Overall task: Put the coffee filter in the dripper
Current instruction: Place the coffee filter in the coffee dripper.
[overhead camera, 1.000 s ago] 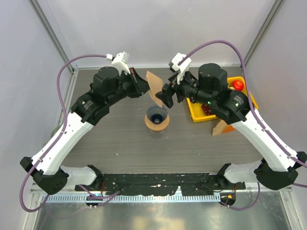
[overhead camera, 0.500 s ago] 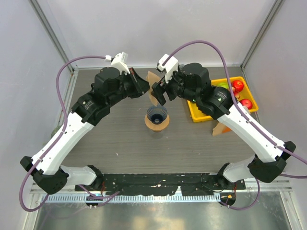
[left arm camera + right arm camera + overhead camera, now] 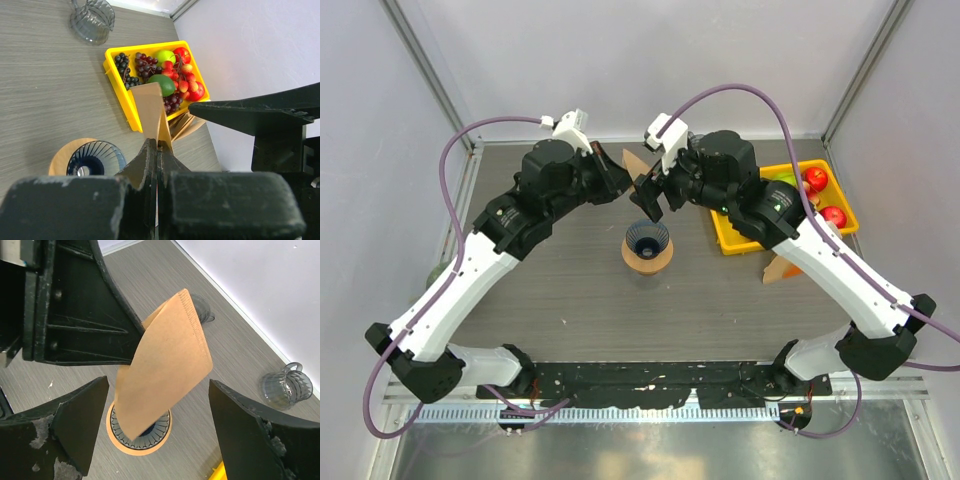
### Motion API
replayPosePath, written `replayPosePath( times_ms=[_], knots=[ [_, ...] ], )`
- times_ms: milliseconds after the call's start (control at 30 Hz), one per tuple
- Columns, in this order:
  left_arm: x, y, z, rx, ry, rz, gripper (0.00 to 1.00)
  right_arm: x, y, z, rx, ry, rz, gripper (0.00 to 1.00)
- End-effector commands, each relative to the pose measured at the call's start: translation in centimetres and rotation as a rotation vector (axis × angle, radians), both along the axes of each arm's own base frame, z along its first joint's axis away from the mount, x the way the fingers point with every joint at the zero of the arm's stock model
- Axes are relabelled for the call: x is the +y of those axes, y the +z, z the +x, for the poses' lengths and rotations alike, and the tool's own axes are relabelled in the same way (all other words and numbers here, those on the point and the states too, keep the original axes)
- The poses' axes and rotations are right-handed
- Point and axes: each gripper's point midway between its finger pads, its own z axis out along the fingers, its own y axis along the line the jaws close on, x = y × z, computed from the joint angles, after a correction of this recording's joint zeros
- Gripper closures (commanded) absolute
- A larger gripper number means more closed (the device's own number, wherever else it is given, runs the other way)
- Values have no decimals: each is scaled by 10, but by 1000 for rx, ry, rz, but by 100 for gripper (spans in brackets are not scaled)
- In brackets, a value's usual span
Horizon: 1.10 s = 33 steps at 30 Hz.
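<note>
A brown paper coffee filter (image 3: 167, 370) hangs in the air, pinched at one edge by my left gripper (image 3: 158, 145), which is shut on it. Below it on the table stands the dripper (image 3: 647, 245), a dark ribbed cone on a round wooden base (image 3: 150, 435). My right gripper (image 3: 159, 390) is open, with one finger on each side of the filter and neither touching it. From the top, the filter (image 3: 634, 166) shows between the two wrists, behind the dripper.
A yellow tray (image 3: 730, 238) of fruit sits at the right; the left wrist view shows its rim (image 3: 122, 90). Spare brown filters (image 3: 778, 268) lean at its near side. A glass pitcher (image 3: 285, 387) and another glass (image 3: 200, 307) stand at the back.
My right arm has swung left toward the held filter, so its open fingers now flank it. The left arm has barely moved and keeps its grip.
</note>
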Motion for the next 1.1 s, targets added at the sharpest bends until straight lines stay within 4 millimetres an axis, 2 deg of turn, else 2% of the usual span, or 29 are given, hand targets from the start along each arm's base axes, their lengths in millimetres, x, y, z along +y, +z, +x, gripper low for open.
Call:
replayPosePath(
  times_ms=[0,133,233,400,600,767,900,1067],
  knots=[
    [-1,11,5,-28,21,-27,100,3,29,-1,-45,0,72,13],
    [-2,13,4,-26,15,-35,100,-4,26,12,-59,-80,45,18],
    [-1,10,4,-19,20,-32,100,-11,28,19,-77,-128,35,26],
    [2,4,6,-6,42,-21,100,-22,34,23,-104,-179,30,33],
    [2,-3,8,15,56,-13,100,-30,32,28,-127,-234,7,41],
    [3,0,9,10,65,-14,100,-30,20,30,-95,-248,-9,41],
    [2,4,9,6,60,-27,100,-24,2,30,-43,-239,-13,35],
    [-4,5,6,27,36,-54,100,-21,-3,35,-44,-250,-23,37]
  ],
)
